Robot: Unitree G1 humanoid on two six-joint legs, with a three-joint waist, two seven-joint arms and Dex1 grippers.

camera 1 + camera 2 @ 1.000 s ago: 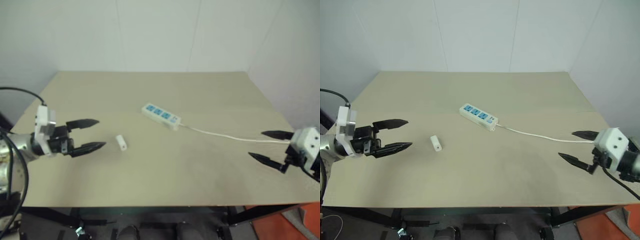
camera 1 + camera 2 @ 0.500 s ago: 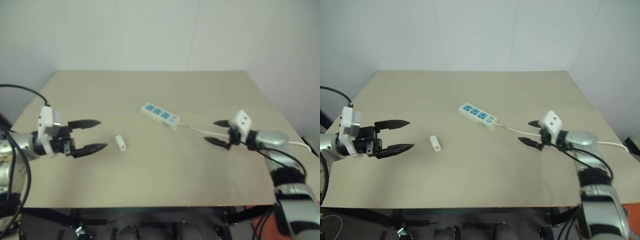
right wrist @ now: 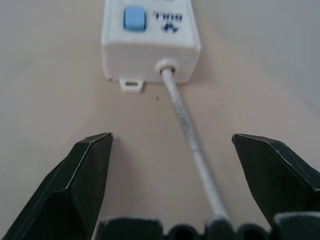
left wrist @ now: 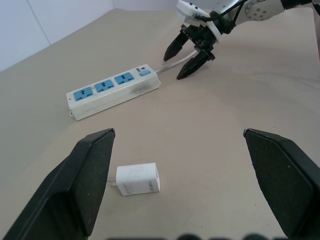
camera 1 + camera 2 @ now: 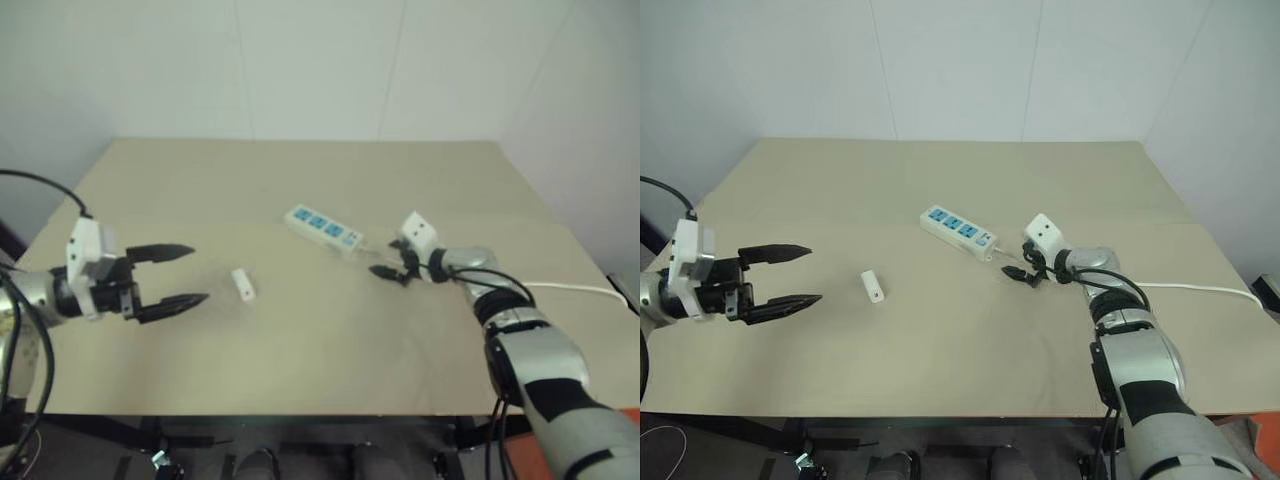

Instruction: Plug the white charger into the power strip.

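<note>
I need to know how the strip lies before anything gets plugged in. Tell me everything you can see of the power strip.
The power strip is a long, flat white plastic bar lying flat on the tan table, socket side up. It carries three blue socket faces in a row, all empty, and a blue button at the cord end beside printed lettering. A thin white cord leaves that end and passes between the open fingers of the right gripper, which does not touch the strip.

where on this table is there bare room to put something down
Bare tabletop runs along the far edge behind the power strip, and across the near edge in front of the white charger. It is crowded mid-table: the right gripper straddles the cord at the strip's end, and the left gripper sits beside the charger.
</note>
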